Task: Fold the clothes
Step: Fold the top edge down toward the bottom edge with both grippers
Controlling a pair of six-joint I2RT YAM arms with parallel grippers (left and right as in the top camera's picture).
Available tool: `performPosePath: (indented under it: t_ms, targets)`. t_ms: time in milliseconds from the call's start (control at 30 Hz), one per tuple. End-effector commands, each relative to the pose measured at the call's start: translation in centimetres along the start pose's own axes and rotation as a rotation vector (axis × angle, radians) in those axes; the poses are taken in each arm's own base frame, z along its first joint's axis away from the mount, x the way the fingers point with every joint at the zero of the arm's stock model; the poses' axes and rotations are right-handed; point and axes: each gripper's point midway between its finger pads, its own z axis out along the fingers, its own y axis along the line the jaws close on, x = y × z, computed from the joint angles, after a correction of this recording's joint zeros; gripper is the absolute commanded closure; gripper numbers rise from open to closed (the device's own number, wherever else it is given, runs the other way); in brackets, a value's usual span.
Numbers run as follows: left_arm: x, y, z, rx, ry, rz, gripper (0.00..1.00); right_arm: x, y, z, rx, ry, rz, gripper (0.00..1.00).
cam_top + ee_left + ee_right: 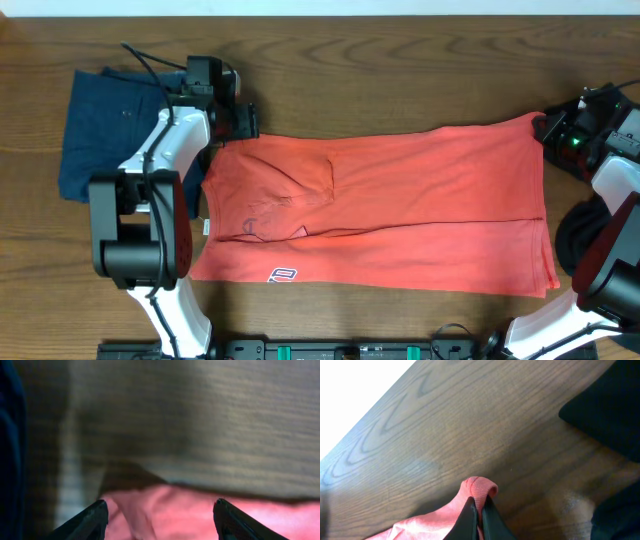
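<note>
A coral red shirt (400,210) lies folded lengthwise across the wooden table (380,70). My left gripper (243,122) is at the shirt's far left corner. In the left wrist view its fingers (160,510) are spread wide over the red cloth (170,515), holding nothing. My right gripper (545,128) is at the shirt's far right corner. In the right wrist view its fingers (480,515) are pinched shut on a fold of the red cloth (479,487).
A folded dark blue garment (105,130) lies at the far left of the table, partly under my left arm. It shows as a dark strip in the left wrist view (10,450). Black cloth lies by the right edge.
</note>
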Motion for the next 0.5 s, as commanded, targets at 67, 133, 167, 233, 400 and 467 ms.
performPosePath:
  t_ms: [67, 133, 167, 233, 400, 467]
  targets:
    - [-0.6, 0.9, 1.2, -0.032, -0.02, 0.031, 0.37, -1.1, 1.4, -0.8, -0.024, -0.021, -0.031, 0.98]
    - [-0.4, 1.1, 1.5, -0.044, -0.015, 0.046, 0.39, -1.0, 1.3, -0.8, -0.021, -0.018, -0.029, 0.98]
    - [-0.3, 1.4, 1.7, -0.056, -0.011, 0.06, 0.4, -1.0, 1.2, -0.8, -0.018, -0.017, -0.027, 0.98]
    - [-0.1, 1.9, 2.0, -0.083, -0.001, 0.073, 0.4, -0.9, 1.2, -0.8, -0.017, -0.013, -0.024, 0.98]
    - [0.2, 2.3, 2.3, -0.099, 0.009, 0.105, 0.4, -0.7, 1.2, -0.8, -0.016, -0.007, -0.02, 0.98]
    - [0.2, 2.4, 2.3, -0.105, 0.009, 0.114, 0.51, -0.6, 1.1, -0.8, -0.013, -0.004, -0.018, 0.98]
